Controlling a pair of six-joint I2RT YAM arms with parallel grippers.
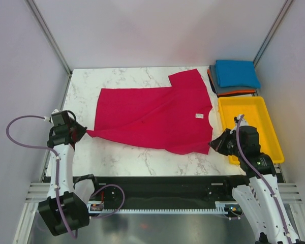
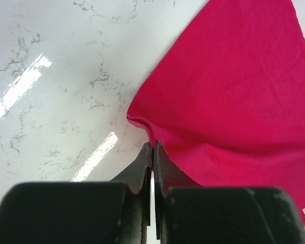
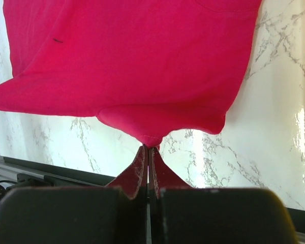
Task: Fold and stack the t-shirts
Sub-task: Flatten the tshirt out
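**Two claws clenched on the crimson tee, tray alongside**

Crimson-red t-shirt (image 1: 152, 119) lies spread flat on the marble table (image 1: 122, 157), just beside the yellow tray (image 1: 254, 127) on the tray's left-arm side. Collar end is nearest the tray, with a white label (image 1: 199, 116) showing there.

Left claw (image 1: 83, 133): clenched on the tee's corner farthest from the tray. In the wrist view its fingers (image 2: 142, 168) are pressed together, with the cloth edge caught at the tips.

Right claw (image 1: 215, 144): clenched on the tee's near corner, just beside the tray's near end. In the wrist view the cloth is drawn to a small peak between the closed fingers (image 3: 137, 173).

Obstructions: the right wrist overlaps the tray's near end in the top view and hides part of it.

Stack of folded tees (image 1: 237, 73) sits just past the tray's far end: bright blue on top, dark grey under it, orange edge at the bottom.

Purple cable (image 1: 20, 137) loops beside the left arm, well apart from the tray.
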